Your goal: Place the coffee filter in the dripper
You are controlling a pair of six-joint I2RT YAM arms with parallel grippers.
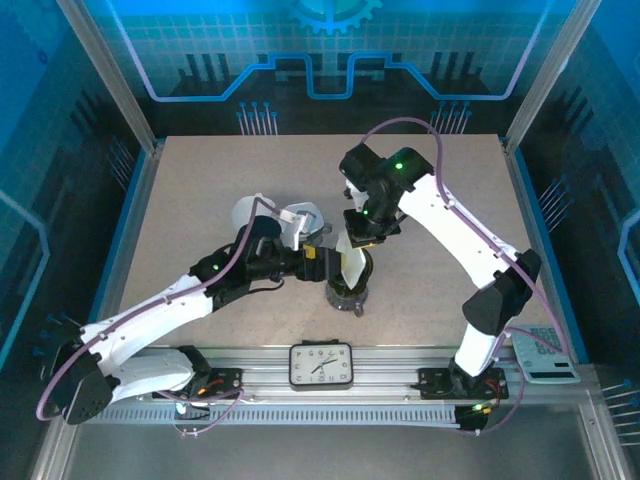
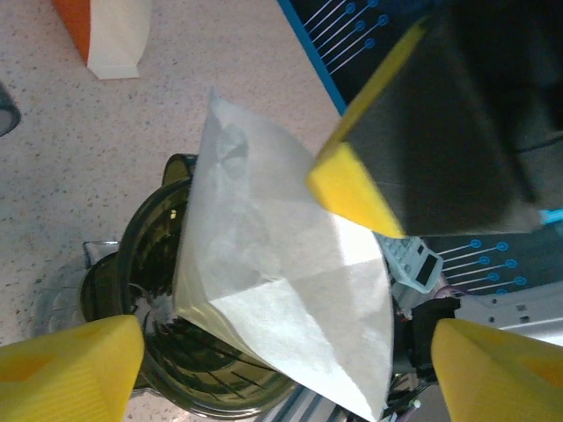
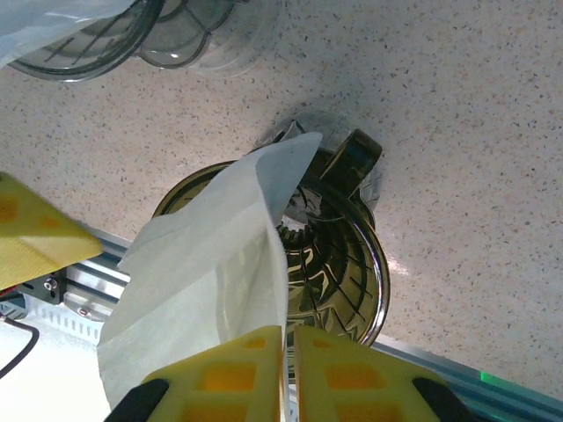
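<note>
The white paper coffee filter (image 1: 352, 258) (image 2: 281, 281) (image 3: 202, 281) stands tilted, its lower tip inside the dark glass dripper (image 1: 347, 292) (image 2: 176, 352) (image 3: 352, 264) at the table's front centre. My right gripper (image 1: 362, 240) (image 3: 288, 369) is above it, its yellow pads pinched on the filter's upper edge. My left gripper (image 1: 325, 262) (image 2: 290, 369) reaches in from the left and is open, one yellow finger on each side of the filter and apart from it. The right gripper's pad (image 2: 352, 189) shows against the filter's top in the left wrist view.
More clear drippers (image 1: 300, 222) (image 3: 88, 44) and a filter stack (image 1: 255, 212) sit behind the left arm. A clock (image 1: 321, 365) and a calculator (image 1: 545, 355) lie on the front rail. An orange and white pack (image 2: 110, 35) is on the table.
</note>
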